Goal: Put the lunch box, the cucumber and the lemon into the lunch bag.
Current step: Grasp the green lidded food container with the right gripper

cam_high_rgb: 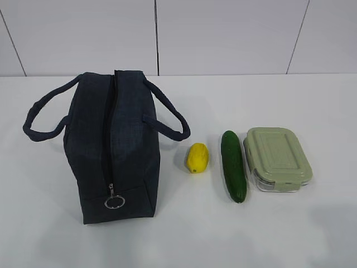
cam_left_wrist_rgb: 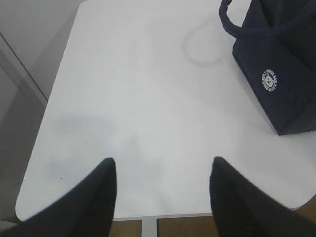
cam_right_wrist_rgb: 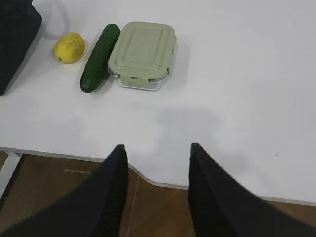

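The navy lunch bag (cam_high_rgb: 114, 148) stands on the left of the white table, its top zipper shut, the silver ring pull (cam_high_rgb: 114, 202) at the near end. Its logo side shows in the left wrist view (cam_left_wrist_rgb: 276, 74). To its right lie the yellow lemon (cam_high_rgb: 197, 158), the dark green cucumber (cam_high_rgb: 234, 165) and the lunch box (cam_high_rgb: 276, 158) with its sage-green lid, side by side. They also show in the right wrist view: lemon (cam_right_wrist_rgb: 69, 47), cucumber (cam_right_wrist_rgb: 99, 57), lunch box (cam_right_wrist_rgb: 143, 53). My left gripper (cam_left_wrist_rgb: 163, 165) is open and empty over the table's left near edge. My right gripper (cam_right_wrist_rgb: 158, 150) is open and empty over the near edge, short of the lunch box.
The white table (cam_high_rgb: 184, 240) ends at a near edge (cam_right_wrist_rgb: 148, 180) with brown floor below. The bag's two loop handles (cam_high_rgb: 44, 120) hang out to each side. A white panelled wall stands behind the table.
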Controlling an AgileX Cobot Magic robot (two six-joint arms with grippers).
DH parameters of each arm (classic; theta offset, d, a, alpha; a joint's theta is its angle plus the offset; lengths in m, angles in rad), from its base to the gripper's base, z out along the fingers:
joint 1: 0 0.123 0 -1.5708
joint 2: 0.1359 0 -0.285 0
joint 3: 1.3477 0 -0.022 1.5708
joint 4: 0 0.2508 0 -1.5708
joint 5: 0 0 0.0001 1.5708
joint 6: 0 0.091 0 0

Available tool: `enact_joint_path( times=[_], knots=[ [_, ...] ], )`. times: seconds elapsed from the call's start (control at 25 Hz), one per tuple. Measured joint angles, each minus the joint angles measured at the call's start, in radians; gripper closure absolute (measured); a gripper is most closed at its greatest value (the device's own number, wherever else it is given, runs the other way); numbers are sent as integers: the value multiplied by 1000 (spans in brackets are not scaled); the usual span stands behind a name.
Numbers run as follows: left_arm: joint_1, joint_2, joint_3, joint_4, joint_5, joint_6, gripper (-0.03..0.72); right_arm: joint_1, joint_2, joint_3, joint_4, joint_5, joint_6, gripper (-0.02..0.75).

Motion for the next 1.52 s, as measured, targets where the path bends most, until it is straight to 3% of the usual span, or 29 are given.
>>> enact_joint_path(
  times=[1.52],
  knots=[
    [0, 0, 0, 0, 0, 0, 265, 0, 0, 0, 0, -2, 0, 423]
  ],
)
